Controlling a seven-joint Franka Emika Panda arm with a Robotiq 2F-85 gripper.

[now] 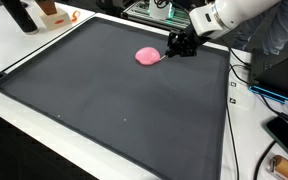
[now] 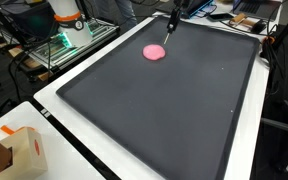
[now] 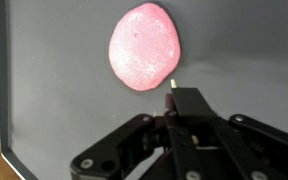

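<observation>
A flat pink putty blob (image 1: 147,56) (image 2: 155,52) (image 3: 144,47) lies on the far part of a large dark mat (image 1: 104,95) (image 2: 174,110). My gripper (image 1: 179,47) (image 2: 173,22) (image 3: 176,95) hovers right beside the blob. Its black fingers are pressed together around a thin stick (image 3: 172,82). The stick's pale tip pokes out past the fingertips and sits at the blob's edge. In the wrist view the blob fills the upper middle, just beyond that tip. Whether the tip touches the putty is unclear.
The mat has a raised black rim on a white table (image 1: 24,110). A cardboard box (image 2: 19,150) stands at one corner. An orange-and-white object (image 2: 66,15), a green-lit device (image 2: 59,42) and cables (image 1: 252,80) lie past the mat's edges.
</observation>
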